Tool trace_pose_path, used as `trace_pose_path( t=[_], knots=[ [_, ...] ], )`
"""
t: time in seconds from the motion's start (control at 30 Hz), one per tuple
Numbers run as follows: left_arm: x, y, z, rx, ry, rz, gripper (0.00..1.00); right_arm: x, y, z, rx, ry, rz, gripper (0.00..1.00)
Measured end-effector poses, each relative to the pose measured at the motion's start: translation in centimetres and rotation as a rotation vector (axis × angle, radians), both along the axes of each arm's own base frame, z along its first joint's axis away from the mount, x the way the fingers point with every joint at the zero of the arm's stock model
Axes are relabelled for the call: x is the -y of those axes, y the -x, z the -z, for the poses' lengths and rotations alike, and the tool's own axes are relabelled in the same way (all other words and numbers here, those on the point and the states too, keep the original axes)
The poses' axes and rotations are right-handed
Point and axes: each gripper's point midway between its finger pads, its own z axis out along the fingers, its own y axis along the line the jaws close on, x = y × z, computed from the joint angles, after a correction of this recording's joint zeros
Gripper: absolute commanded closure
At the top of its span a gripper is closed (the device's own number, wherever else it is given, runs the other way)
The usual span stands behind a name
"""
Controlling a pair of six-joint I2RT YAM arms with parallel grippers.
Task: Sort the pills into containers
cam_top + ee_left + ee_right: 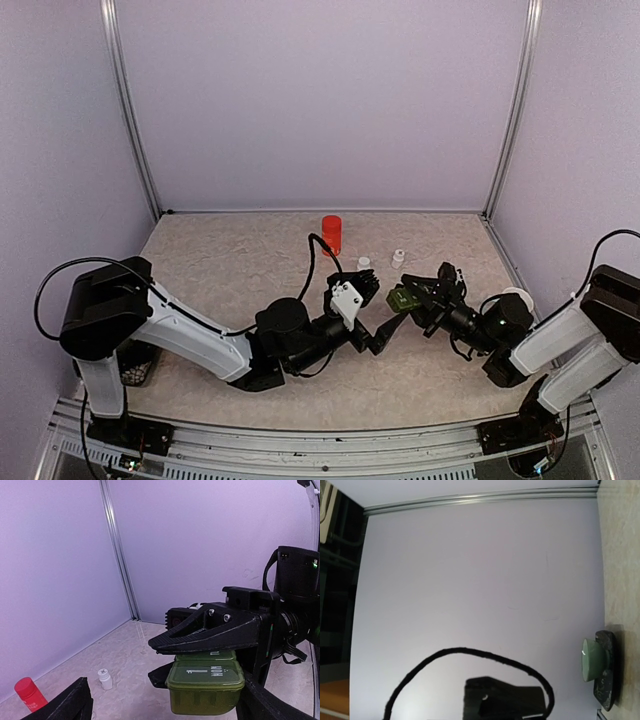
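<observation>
The containers [205, 681] are a dark green strip with its lids down, held off the table. My right gripper [152, 661] is shut on them, one black finger above the lids and one below. In the top view the containers [402, 298] sit at the tip of the right gripper [416, 296], mid-table. My left gripper [380, 312] faces them, open. Its fingers [70, 706] stand wide at the bottom corners of the left wrist view, and the strip hangs between them, nearer the right finger. No loose pills show in any view.
A red bottle [331, 234] and two small white bottles [363, 263] [398, 257] stand behind the grippers. The left wrist view shows the red bottle [30, 694] and one white bottle [104, 678]. A pale green mug [595, 660] sits on a dark coaster by the wall.
</observation>
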Motion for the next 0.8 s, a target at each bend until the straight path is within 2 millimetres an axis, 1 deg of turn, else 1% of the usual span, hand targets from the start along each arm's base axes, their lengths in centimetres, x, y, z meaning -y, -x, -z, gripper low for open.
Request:
trace_pose_path(
  t=[0.13, 0.27, 0.8],
  knots=[
    [-0.08, 0.15, -0.57, 0.009, 0.005, 0.001, 0.04, 0.11, 0.39, -0.83, 0.040, 0.000, -0.004, 0.94],
    [-0.08, 0.35, -0.82, 0.016, -0.001, 0.005, 0.04, 0.17, 0.57, -1.06, 0.057, 0.019, -0.001, 0.94],
    [0.07, 0.70, -0.54, 0.042, -0.036, -0.003, 0.02, 0.29, 0.48, -0.09, 0.028, 0.088, 0.013, 0.94]
  ],
)
